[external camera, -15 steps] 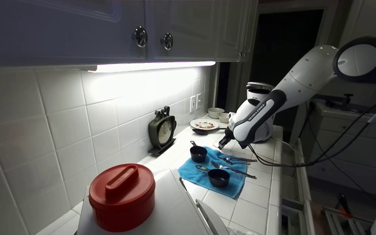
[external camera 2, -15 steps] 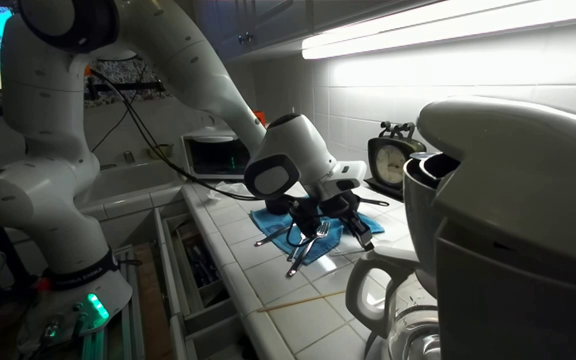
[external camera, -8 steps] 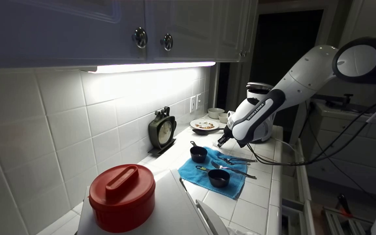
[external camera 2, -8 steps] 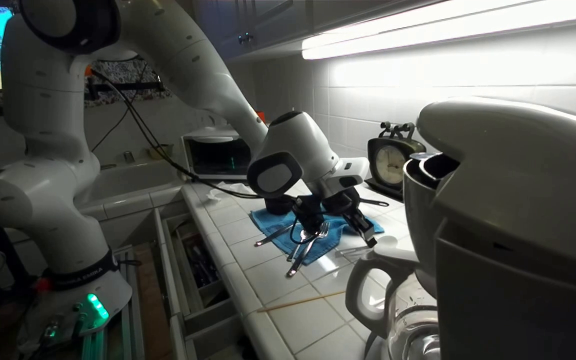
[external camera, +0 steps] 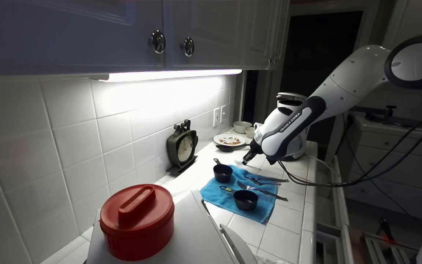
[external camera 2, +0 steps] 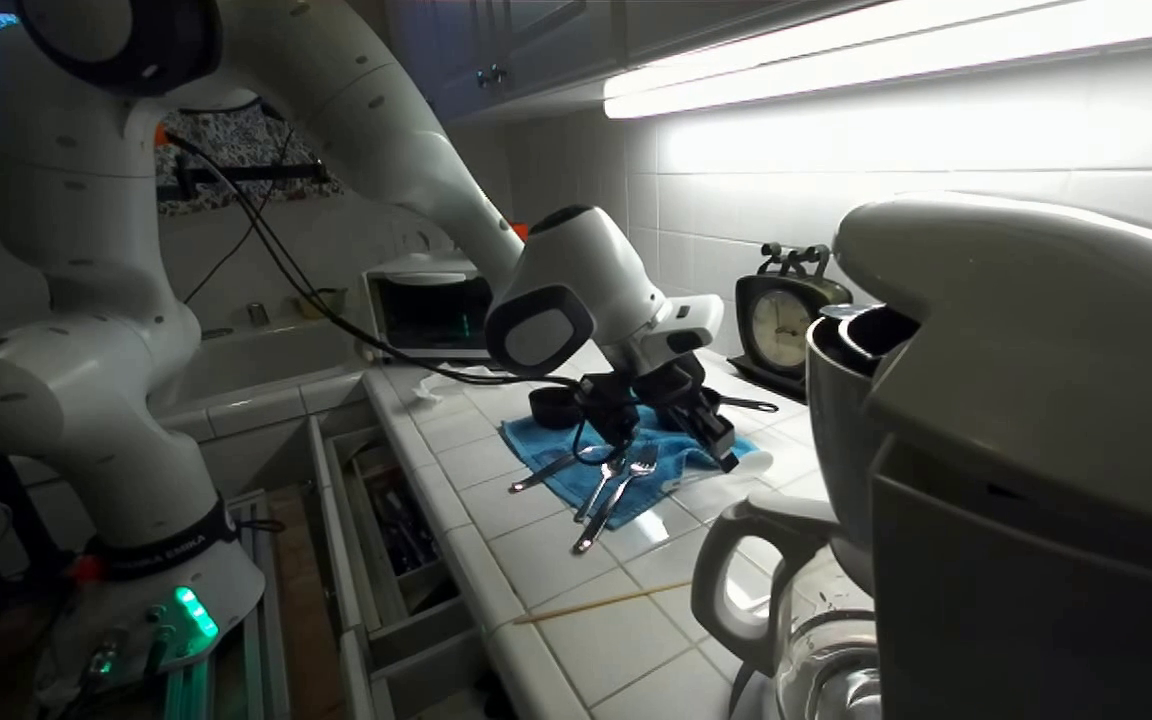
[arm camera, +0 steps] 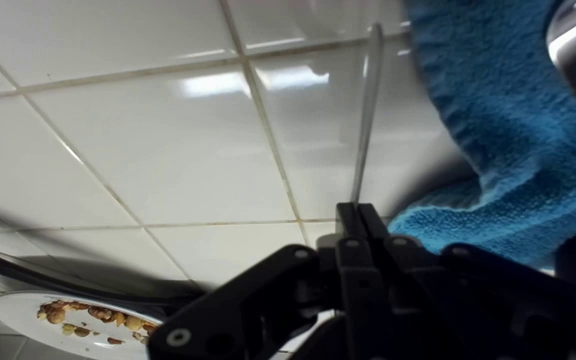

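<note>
My gripper [arm camera: 360, 207] is shut on a thin pale utensil [arm camera: 368, 102], whose narrow handle runs away from the fingertips in the wrist view. Its wider whitish end [external camera 2: 756, 462] shows beside the fingertips in an exterior view; the fingers hide it in the wrist view. The gripper [external camera: 245, 162] is over the white tiles, beside a crumpled blue towel [external camera: 214, 197]. Two black measuring cups [external camera: 222, 173] and several forks and other metal cutlery [external camera: 264, 190] lie on the towel. The towel [arm camera: 498, 115] is right of the fingers in the wrist view.
A plate of nuts [external camera: 216, 139] and a black utensil [external camera: 225, 148] lie near the wall. A green scale [external camera: 185, 146] stands against it. A coffee maker [external camera 2: 1036, 300], glass jug [external camera 2: 726, 590], wooden stick [external camera 2: 601, 604], open drawer [external camera 2: 366, 570] and red container [external camera: 137, 223] are around.
My gripper has moved a little away from the coffee maker and slightly up in the picture, and the pale utensil has moved with it. The towel, cups and cutlery have not moved.
</note>
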### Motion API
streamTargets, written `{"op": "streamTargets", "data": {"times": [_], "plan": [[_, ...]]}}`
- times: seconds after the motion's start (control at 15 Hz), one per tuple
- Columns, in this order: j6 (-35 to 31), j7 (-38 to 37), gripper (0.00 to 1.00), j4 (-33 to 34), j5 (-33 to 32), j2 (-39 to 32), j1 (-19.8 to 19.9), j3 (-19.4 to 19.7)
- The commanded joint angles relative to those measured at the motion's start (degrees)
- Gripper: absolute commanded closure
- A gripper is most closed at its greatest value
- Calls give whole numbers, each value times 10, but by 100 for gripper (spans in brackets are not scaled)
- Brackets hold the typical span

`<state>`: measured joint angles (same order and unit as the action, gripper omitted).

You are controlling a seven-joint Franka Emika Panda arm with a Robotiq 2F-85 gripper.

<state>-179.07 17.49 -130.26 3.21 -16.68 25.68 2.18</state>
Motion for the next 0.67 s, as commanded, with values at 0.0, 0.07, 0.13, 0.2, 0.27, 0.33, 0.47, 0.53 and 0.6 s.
{"op": "streamTargets", "data": {"times": [0.0, 0.07, 0.13, 0.2, 0.27, 0.33, 0.47, 0.53, 0.6], "plan": [[19, 22, 95, -44, -9, 55, 1, -6], [19, 26, 95, -51, -8, 64, 1, -7], [20, 31, 96, -59, -6, 73, 1, -11], [20, 37, 96, -66, -6, 82, 1, -15], [18, 41, 96, -75, -8, 90, -2, -16], [16, 45, 96, -81, -11, 96, -5, -16], [13, 57, 96, -89, -12, 104, -8, -21], [10, 65, 96, -92, -10, 104, -9, -25], [7, 73, 96, -94, -5, 104, -8, -32]]}}
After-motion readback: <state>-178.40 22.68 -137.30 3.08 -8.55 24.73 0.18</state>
